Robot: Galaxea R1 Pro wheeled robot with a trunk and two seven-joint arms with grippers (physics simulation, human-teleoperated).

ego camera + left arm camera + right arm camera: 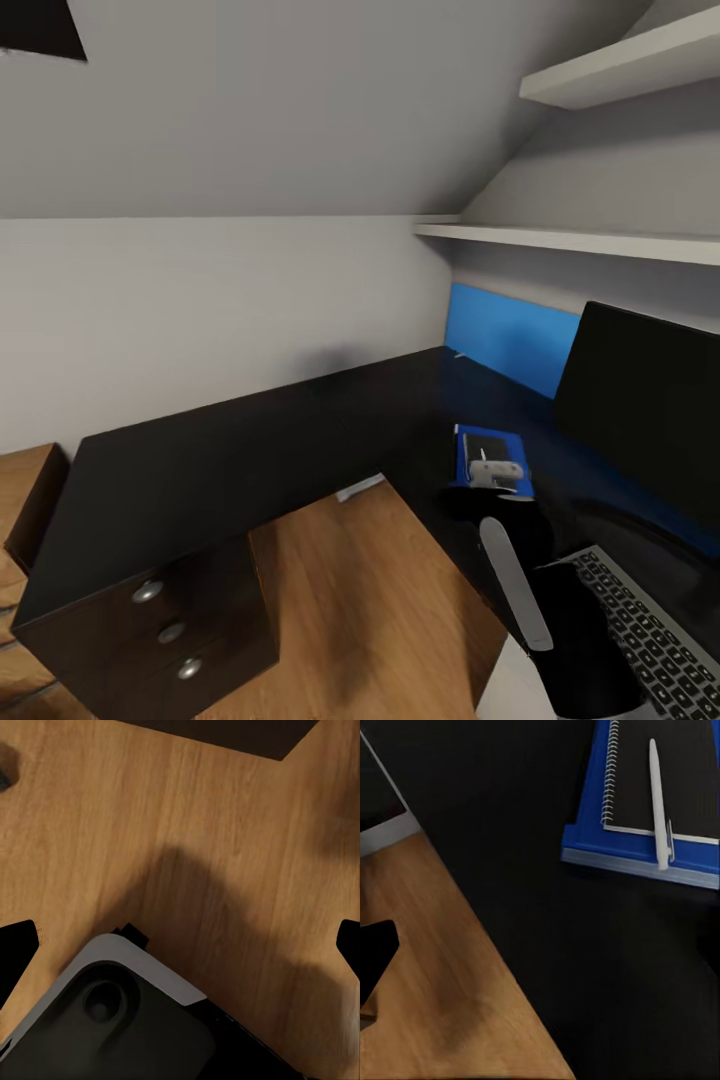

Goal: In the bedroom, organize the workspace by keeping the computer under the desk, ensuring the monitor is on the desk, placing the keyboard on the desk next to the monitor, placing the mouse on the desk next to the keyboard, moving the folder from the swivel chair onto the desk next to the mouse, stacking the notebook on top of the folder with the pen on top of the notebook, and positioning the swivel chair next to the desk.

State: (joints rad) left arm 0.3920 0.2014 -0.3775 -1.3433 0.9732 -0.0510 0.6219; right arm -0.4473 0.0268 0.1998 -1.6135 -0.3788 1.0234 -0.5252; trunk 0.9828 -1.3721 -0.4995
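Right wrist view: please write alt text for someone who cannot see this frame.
A white pen lies on a dark spiral-bound notebook, which is stacked on a blue folder on the black desk. Wooden floor shows past the desk's edge, and one dark fingertip of the right gripper juts in over the floor.

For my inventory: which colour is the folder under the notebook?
Bright blue folder, pale edge; clearest in right wrist view.

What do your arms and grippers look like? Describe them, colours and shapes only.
The right arm is a bulky black shell with a long pale grey panel; the right gripper is mostly black with pale grey details. The left gripper's fingertips are plain black wedges.
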